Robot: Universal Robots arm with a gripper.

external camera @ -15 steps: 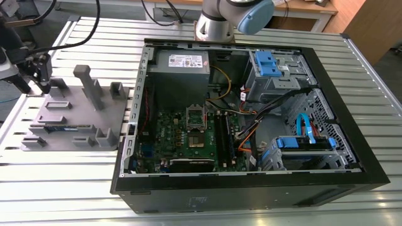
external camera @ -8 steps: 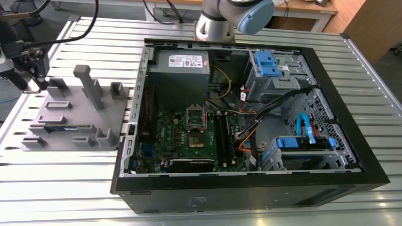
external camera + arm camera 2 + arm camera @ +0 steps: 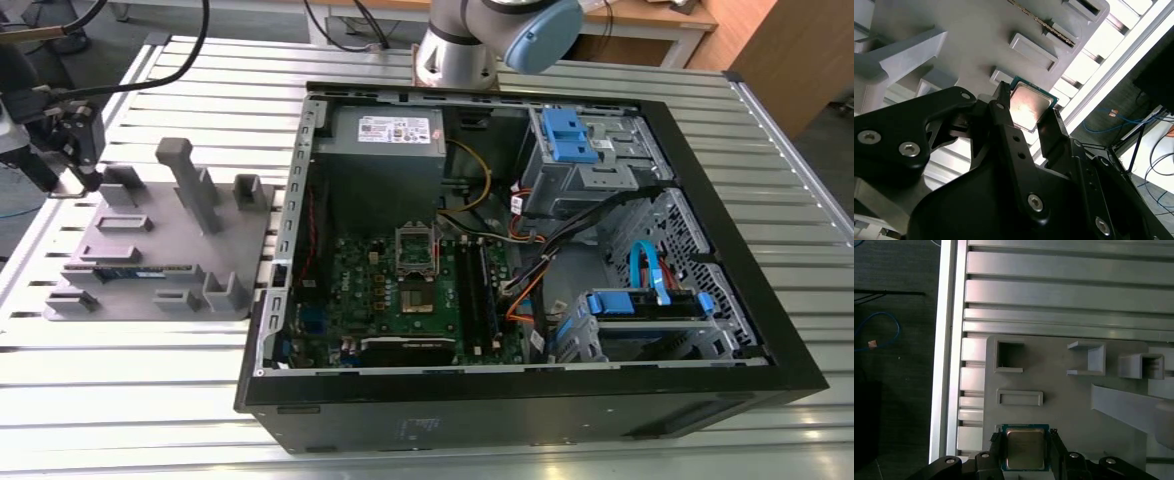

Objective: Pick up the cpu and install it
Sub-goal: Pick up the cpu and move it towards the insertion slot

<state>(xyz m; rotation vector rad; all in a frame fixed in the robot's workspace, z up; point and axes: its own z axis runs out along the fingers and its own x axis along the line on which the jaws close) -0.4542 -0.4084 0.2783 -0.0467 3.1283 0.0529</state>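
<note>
I am holding my black two-finger gripper [image 3: 78,170] over the far left corner of a pale grey moulded fixture tray [image 3: 160,245], at the exterior view's left. In both wrist views its fingers [image 3: 996,450] are pressing on two opposite edges of the small flat square cpu [image 3: 1025,447] [image 3: 1029,106], which has a shiny silver metal top and a thin green rim, so they are clamped on it. The chip is hanging in the air over the tray's corner, and it is not touching the tray.

The tray is lying on a ribbed silver aluminium table [image 3: 134,400], just beside an open black computer case [image 3: 534,410] on its right. A green motherboard [image 3: 387,305] is lying flat inside the case.

Past the table's edge, a loose blue cable [image 3: 891,325] is trailing over a dark floor [image 3: 899,405]. A wooden desk [image 3: 654,18] is standing at the far side.
</note>
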